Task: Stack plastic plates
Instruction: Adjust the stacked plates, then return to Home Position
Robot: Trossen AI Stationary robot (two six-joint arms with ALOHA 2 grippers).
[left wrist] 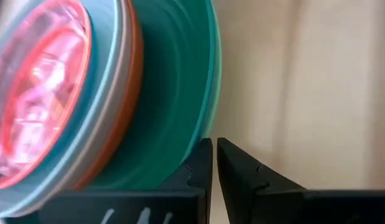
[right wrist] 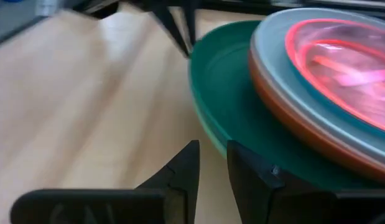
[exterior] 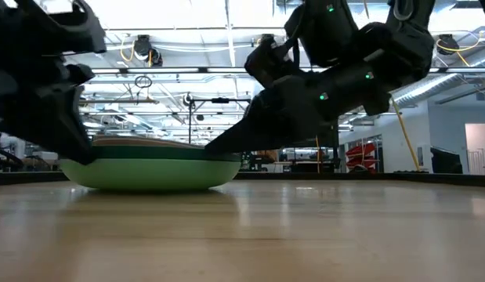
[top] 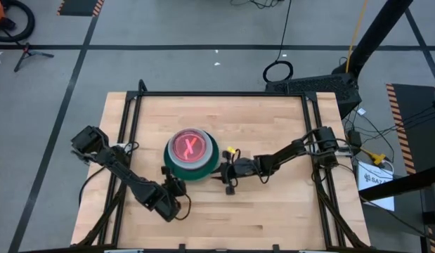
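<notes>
Plates (top: 192,152) stacked in one pile near the table's (top: 273,211) middle, between both grippers. Looks close to finished, judging from no loose plate seen anywhere on the wood in the high view. From the bottom up: light green, dark green (right wrist: 232,106), red-orange (right wrist: 285,106), pale blue (right wrist: 273,43), then a hot pink plate (right wrist: 341,62) on top, clear in the right wrist view. Left to do, probably: only squaring the pile and backing both arms away. Left gripper (left wrist: 214,163) at the pile's near-left rim, fingers nearly together with just a sliver of gap, holding nothing; touching the rim or just beside it, hard to say. Right gripper (right wrist: 211,163) at the pile's right edge, fingers a little apart, also holding nothing, with one finger close under the green rim. Hidden or unclear: full count of plates, since thin layers merge and the smaller ones may sit sunk inside the pink one; bright glare across the top plate masks anything beneath. In the low view, both dark arms cover the pile's ends, leaving only the light green plate (exterior: 148,171) and a thin band above it showing.
</notes>
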